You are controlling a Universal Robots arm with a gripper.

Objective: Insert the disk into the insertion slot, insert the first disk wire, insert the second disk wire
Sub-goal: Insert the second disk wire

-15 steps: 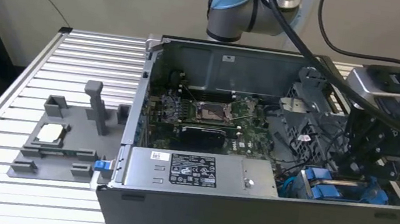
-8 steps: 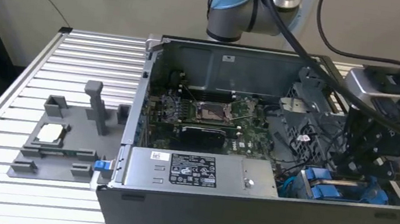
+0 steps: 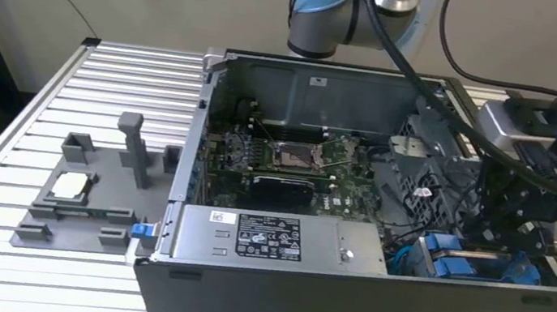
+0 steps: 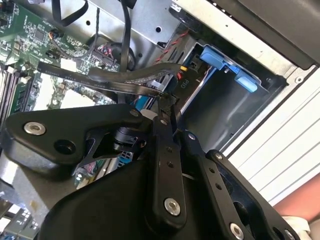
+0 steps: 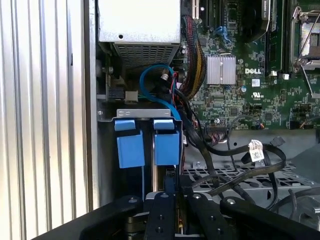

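Note:
My gripper [image 3: 491, 239] reaches down into the open computer case at the exterior view's right, just above the insertion slot [image 3: 556, 277]. The slot is a dark metal bay [image 5: 145, 114] with two blue plastic pieces [image 5: 131, 145] side by side at its mouth. The disk's silver body is hidden. In the second wrist view the gripper [image 4: 169, 102] is shut on the end of a flat black wire [image 4: 100, 76], close to the bay's opening [image 4: 215, 105] and a blue clip [image 4: 220, 59]. The gripper [image 5: 167, 189] sits right behind the blue pieces.
A grey power-supply box [image 3: 278, 242] lies along the case's front wall. The green motherboard [image 3: 300, 159] fills the middle, with black cable bundles [image 5: 235, 150] and a blue cable [image 5: 150, 82] near the bay. A grey fixture [image 3: 87, 195] stands on the slatted table [image 3: 15, 168] at the left.

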